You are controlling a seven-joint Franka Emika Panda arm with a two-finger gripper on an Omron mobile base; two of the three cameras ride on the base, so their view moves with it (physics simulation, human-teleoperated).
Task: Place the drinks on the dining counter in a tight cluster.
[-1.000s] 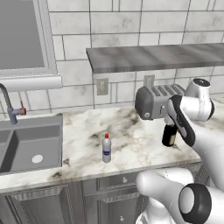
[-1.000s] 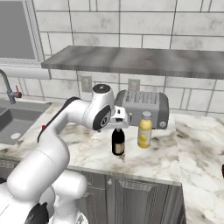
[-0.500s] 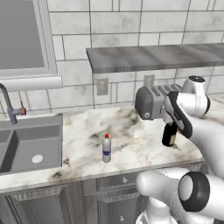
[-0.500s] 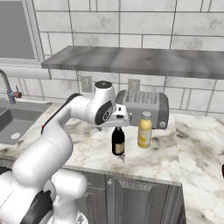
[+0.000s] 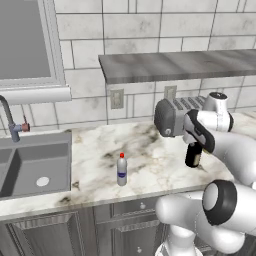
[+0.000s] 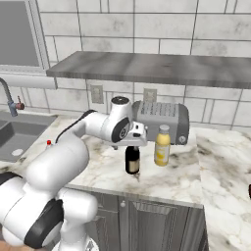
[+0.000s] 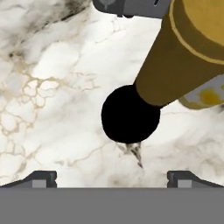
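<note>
Our gripper (image 7: 112,177) has sunk lower over the wine bottle (image 6: 132,160), fingers spread wide, holding nothing, yellow bottle (image 6: 162,145) beside it before the toaster (image 6: 163,119).

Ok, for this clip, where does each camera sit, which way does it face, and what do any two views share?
Left base view: behind the arm's left, facing the sink, small bottle and toaster; arm at lower right.
Right base view: behind its right, same counter; arm at lower left over the wine bottle, beside the yellow bottle.
Hand view: looks straight down the wine bottle's gold top; fingertips at bottom.
Shared: wine bottle, toaster.
</note>
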